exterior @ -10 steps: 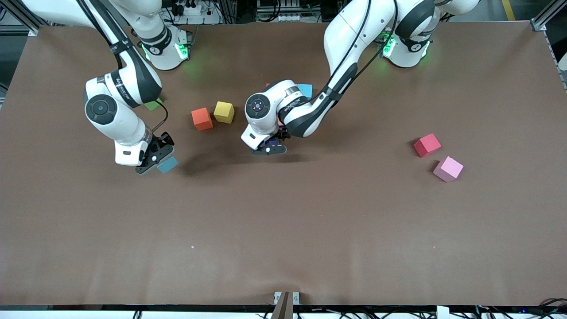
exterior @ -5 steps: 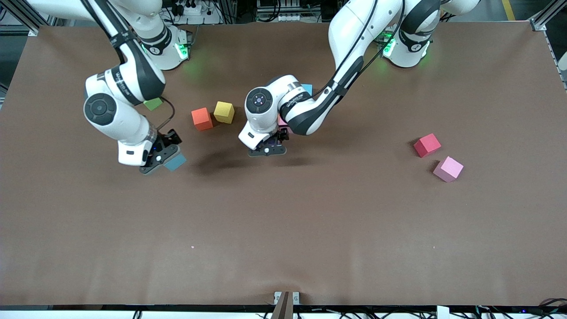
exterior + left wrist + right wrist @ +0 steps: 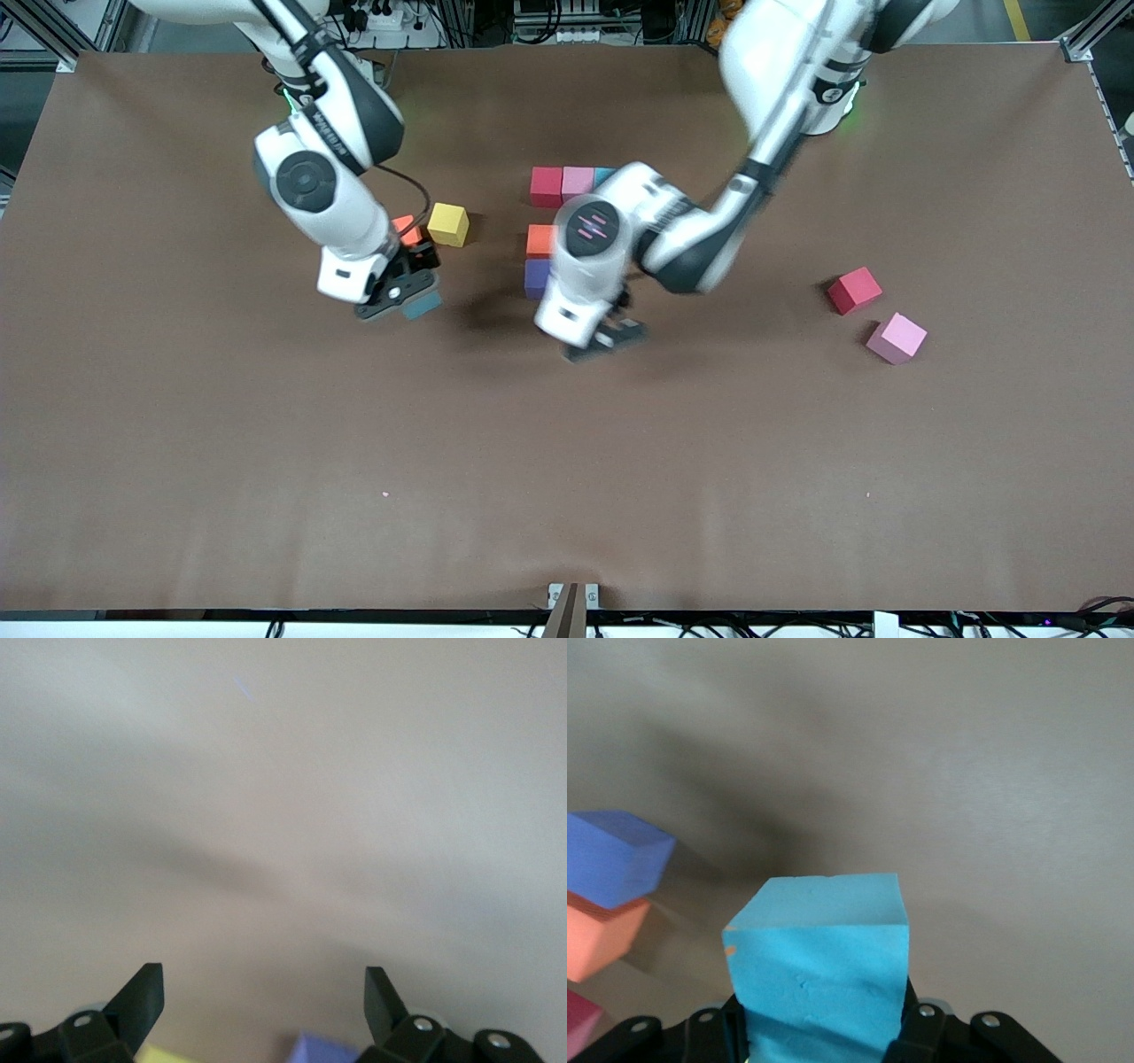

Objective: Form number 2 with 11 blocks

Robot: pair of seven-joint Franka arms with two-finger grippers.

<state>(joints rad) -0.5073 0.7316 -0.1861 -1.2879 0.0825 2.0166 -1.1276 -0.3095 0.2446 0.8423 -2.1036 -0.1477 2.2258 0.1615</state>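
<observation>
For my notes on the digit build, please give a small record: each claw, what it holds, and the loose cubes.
right claw: shut on blue cube, above the table
left claw: open, empty
placed: red cube, pink cube in a row; orange cube, purple cube nearer the camera
loose: yellow cube; red block and pink block toward left arm's end

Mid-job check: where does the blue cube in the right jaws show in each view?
Front view: blue cube in the right gripper, near the yellow cube.
Right wrist view: blue cube, clamped.
Left wrist view: not in it.
Shared landmark: purple cube.
</observation>
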